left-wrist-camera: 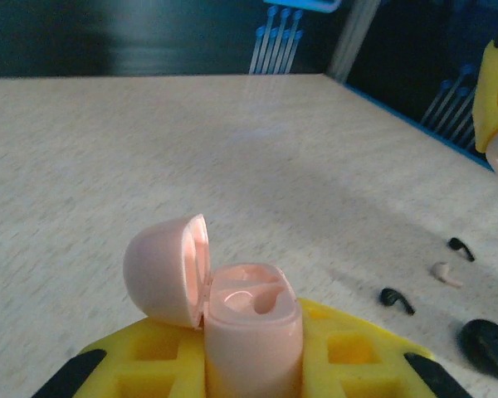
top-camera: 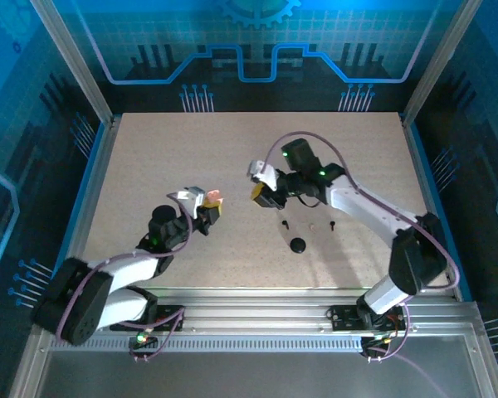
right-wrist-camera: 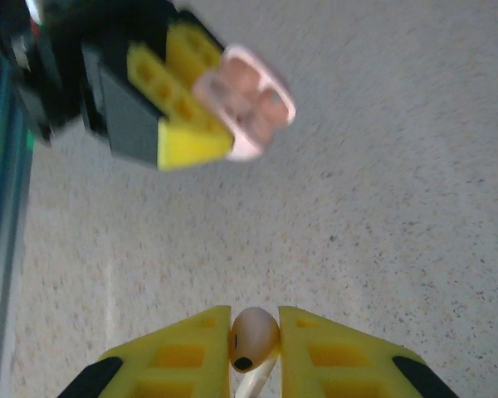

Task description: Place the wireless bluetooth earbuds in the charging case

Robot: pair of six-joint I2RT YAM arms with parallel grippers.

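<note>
Left gripper (top-camera: 209, 209), reaching toward 2 o'clock, clamps the open pink case (left-wrist-camera: 251, 327); right gripper (top-camera: 262, 192), stretched toward 10 o'clock, pinches 1 pale earbud (right-wrist-camera: 253, 334).

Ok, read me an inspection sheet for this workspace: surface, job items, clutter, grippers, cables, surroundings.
Surface: speckled beige tabletop, flat, no stains seen.
Job's things: pink charging case open, wells look empty; black earbud, loose pale earbud and second black earbud in a row on the table; black round case nearer the arm bases.
Clutter: nothing seen.
Grippers: left gripper shut on the pink charging case; right gripper shut on the held pale earbud, apart from the case.
Cables: purple cables loop along both arms.
Surroundings: aluminium frame, blue patterned panels.
</note>
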